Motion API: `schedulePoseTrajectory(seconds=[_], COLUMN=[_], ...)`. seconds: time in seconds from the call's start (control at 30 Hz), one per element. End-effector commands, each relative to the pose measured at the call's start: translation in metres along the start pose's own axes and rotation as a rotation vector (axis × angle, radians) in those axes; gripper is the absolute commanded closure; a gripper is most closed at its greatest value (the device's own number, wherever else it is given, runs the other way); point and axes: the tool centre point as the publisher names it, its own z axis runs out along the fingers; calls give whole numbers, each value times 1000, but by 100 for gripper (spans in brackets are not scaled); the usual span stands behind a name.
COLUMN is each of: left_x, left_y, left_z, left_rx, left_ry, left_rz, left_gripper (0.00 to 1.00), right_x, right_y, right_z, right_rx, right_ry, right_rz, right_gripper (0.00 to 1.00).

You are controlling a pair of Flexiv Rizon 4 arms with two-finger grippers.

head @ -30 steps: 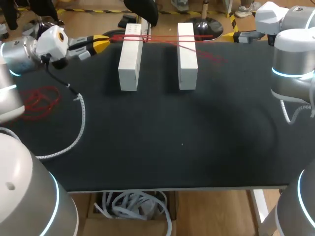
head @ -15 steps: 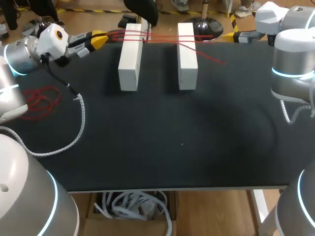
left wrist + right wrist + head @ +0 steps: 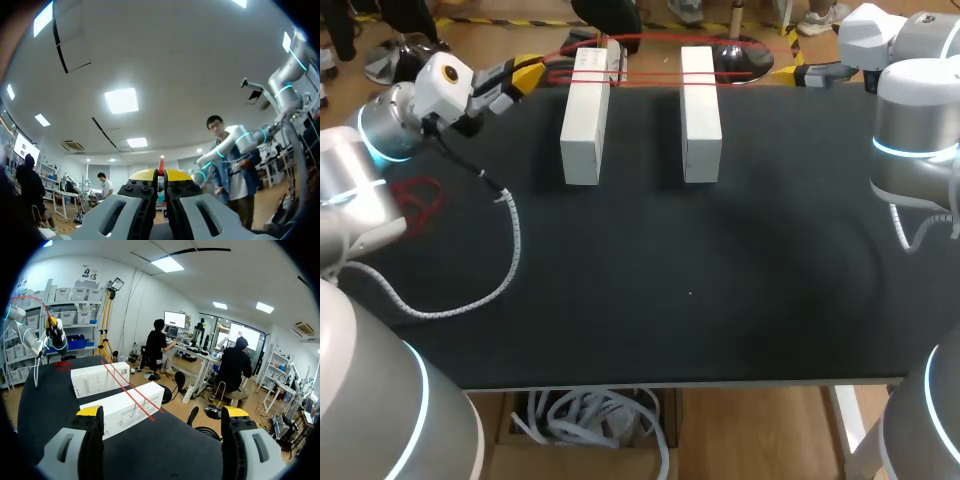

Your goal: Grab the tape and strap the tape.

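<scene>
Two white blocks (image 3: 583,115) (image 3: 700,110) lie side by side at the table's back. A red tape (image 3: 650,76) runs across their far ends, and another stretch of it arcs in the air above them. My left gripper (image 3: 525,72) hovers just left of the left block, shut on the tape. In the left wrist view a red sliver of the tape (image 3: 161,164) pokes out between the closed yellow tips of the left gripper (image 3: 161,175). My right gripper (image 3: 800,72) stands open at the back right edge. In the right wrist view the right gripper (image 3: 162,412) holds nothing, with the blocks (image 3: 125,407) and tape (image 3: 131,396) ahead of it.
A loose heap of red tape (image 3: 418,196) lies at the table's left edge, partly behind my left arm. A white coiled cable (image 3: 510,250) hangs from that arm and trails over the left part of the table.
My left gripper has risen and shifted a little right, holding the tape. The tape's end, which lay on the table right of the blocks, is now lifted into an arc over them.
</scene>
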Motion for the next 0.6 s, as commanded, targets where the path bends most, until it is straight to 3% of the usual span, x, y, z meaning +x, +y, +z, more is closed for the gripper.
schedulePoseTrajectory(seconds=[0.03,0.6], left_x=[3,4], left_y=[-2,-4], left_z=[2,4], left_rx=[-3,8], left_ry=[-4,-4], left_rz=[-1,-1], left_gripper=[100,100], right_x=[0,0], right_y=[0,0], right_z=[0,0], right_rx=[-1,-1], right_ry=[0,0], right_rz=[0,0], right_gripper=[0,0])
